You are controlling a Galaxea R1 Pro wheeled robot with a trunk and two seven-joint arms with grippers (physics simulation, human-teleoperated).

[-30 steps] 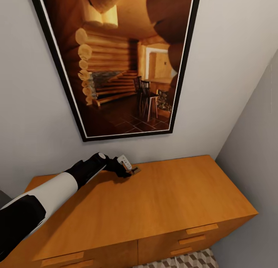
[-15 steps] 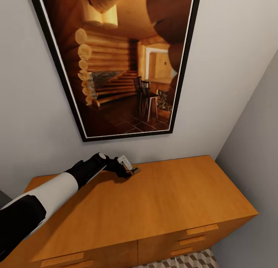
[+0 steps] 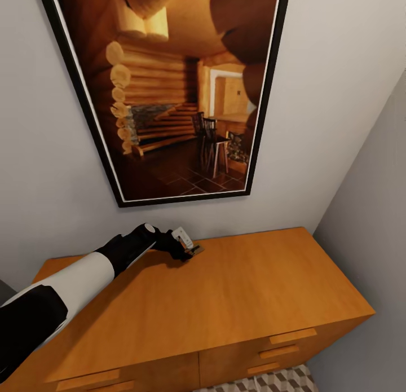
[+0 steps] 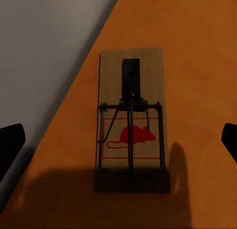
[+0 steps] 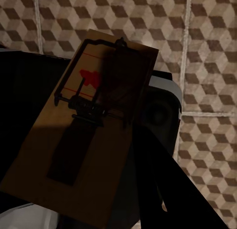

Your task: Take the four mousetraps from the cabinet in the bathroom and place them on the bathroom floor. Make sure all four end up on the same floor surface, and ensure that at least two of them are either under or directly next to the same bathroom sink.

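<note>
We see the left gripper's fingertips (image 4: 11, 142) cut off at the wrist view's edges. The cabinet (image 3: 225, 290) loses its near drawers at the frame's edge. The painting (image 3: 175, 87) is cropped above.

Light: warm, moderate, soft in head view | Shadows: arm's shade lay across the cabinet (image 3: 237, 290) top; dark band covered the mousetrap (image 4: 131, 121) near end in left wrist view | Right wrist view: dim, heavily shaded | Quality: slightly soft renders, no glare.
</note>
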